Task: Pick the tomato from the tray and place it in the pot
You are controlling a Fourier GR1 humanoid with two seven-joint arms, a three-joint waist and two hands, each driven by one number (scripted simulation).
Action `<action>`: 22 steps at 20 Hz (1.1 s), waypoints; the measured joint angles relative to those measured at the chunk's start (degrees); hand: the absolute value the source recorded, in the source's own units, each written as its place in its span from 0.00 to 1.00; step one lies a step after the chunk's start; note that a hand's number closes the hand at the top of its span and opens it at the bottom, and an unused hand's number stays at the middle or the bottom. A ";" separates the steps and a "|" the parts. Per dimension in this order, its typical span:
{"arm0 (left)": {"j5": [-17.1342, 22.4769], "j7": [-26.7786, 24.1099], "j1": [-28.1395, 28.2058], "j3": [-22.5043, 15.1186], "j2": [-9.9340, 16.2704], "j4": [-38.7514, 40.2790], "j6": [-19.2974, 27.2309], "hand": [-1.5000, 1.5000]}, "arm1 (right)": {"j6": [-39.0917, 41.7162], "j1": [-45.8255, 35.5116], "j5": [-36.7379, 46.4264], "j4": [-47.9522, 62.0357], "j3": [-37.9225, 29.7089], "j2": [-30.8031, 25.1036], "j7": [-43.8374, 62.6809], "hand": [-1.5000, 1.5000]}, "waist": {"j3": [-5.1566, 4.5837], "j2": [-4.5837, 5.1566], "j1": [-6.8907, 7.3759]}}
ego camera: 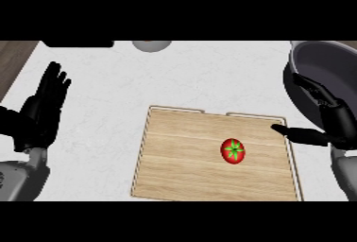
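Observation:
A red tomato [233,151] with a green stem star lies on the wooden tray [181,160], right of the tray's middle. The dark grey pot [335,61] stands at the upper right, cut off by the view's edge. My right hand [333,120] hovers open at the tray's right edge, its thumb pointing left toward the tomato and its fingers raised in front of the pot's wall; it does not touch the tomato. At the left of the view my left hand [43,106] rests open with its fingers up, away from the tray.
The white marble counter [209,71] spreads round the tray. A pale round object [150,45] and a dark object [77,43] sit at the counter's far edge. A brown wooden surface [14,59] shows at the upper left.

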 measured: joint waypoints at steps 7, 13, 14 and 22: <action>0.09 0.85 1.83 1.42 -0.04 -1.68 -1.05 0.50 | 9.26 1.49 2.15 -11.40 3.91 -8.61 12.26 0.00 | -0.11 -0.34 -0.39; -0.10 1.83 2.38 1.75 0.37 -3.29 -1.50 0.50 | 16.81 -1.18 7.04 -19.29 11.89 -13.79 27.44 0.00 | -0.17 -0.41 -0.03; -0.15 1.59 2.59 2.00 0.39 -3.20 -1.61 0.50 | 18.32 -1.78 7.63 -20.37 12.99 -14.59 29.79 0.00 | -0.16 -0.38 0.00; -1.62 1.60 1.45 2.66 -1.67 -1.44 -2.08 0.50 | 25.01 -5.92 11.10 -27.38 21.32 -9.37 49.91 0.00 | -0.09 -0.19 -0.10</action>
